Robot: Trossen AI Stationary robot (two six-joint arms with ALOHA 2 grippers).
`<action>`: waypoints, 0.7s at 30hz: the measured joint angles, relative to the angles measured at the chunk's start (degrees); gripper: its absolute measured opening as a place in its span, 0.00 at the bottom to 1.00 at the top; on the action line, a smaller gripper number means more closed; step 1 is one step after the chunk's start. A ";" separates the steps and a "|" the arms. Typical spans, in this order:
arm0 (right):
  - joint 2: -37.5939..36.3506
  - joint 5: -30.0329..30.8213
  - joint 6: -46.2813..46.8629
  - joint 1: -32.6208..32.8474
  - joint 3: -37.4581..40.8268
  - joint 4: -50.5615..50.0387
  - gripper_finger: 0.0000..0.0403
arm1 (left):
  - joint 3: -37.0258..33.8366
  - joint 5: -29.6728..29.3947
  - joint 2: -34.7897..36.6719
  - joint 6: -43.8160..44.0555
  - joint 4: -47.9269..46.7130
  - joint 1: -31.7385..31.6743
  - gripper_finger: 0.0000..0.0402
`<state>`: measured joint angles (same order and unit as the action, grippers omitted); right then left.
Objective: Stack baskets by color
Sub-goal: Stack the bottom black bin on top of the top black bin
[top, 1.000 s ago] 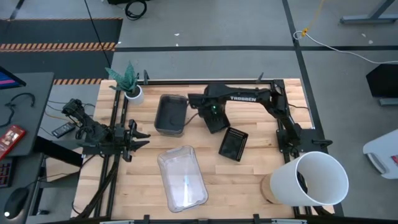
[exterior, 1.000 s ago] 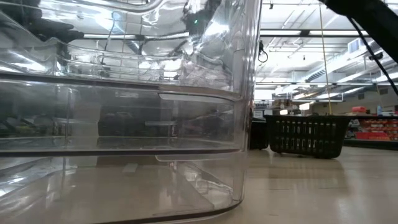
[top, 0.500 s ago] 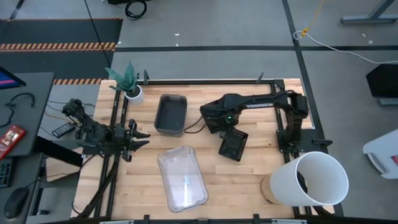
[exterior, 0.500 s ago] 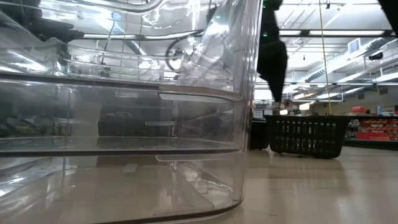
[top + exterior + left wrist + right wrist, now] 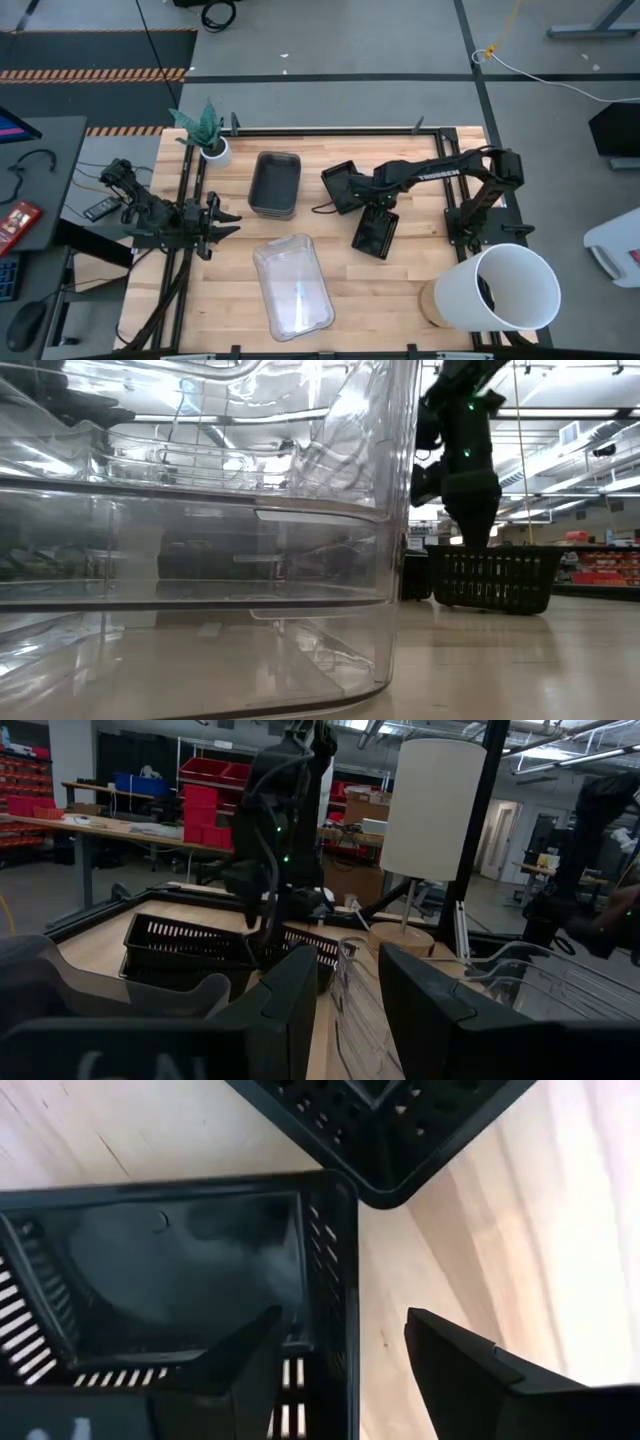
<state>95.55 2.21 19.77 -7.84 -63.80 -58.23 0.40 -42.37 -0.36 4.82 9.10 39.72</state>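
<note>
Two small black slotted trays lie on the wooden table, one (image 5: 376, 234) right of centre and another (image 5: 338, 183) just beyond it. My right gripper (image 5: 377, 206) points down over the nearer tray's far end, open. In the right wrist view its fingers stand on either side of that tray's end wall (image 5: 340, 1280), one over the inside and one over the table, apparently without touching. A dark-grey basket (image 5: 275, 183) sits at the far centre and a clear basket (image 5: 292, 285) near the front. My left gripper (image 5: 214, 216) waits open at the left edge.
A big white lamp (image 5: 507, 288) stands at the near right corner, and a small white plant pot (image 5: 213, 150) at the far left. In the low view the clear basket (image 5: 200, 540) fills the left side, with the black tray (image 5: 490, 578) behind it to the right.
My right gripper has swung from beside the dark-grey basket toward the table's right edge and a little toward its near edge. It has come down over the black slotted tray and entered the low view from above. The second black tray now shows where the arm had covered it.
</note>
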 joint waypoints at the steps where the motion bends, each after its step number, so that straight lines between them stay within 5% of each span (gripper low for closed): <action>1: -0.21 -0.58 -0.20 -0.21 0.99 1.09 0.54 | 0.00 0.00 0.00 0.02 0.00 -0.01 0.29; 10: -0.63 -0.96 -1.88 -0.54 7.20 7.59 0.49 | 0.00 0.00 0.00 0.00 0.02 -0.01 0.29; 21: -0.63 -5.29 -4.57 0.66 8.43 5.75 0.16 | 0.00 -0.02 0.00 0.00 0.02 -0.01 0.29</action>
<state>94.91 -3.08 15.20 -7.17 -55.37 -52.47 0.40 -42.39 -0.36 4.82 9.13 39.70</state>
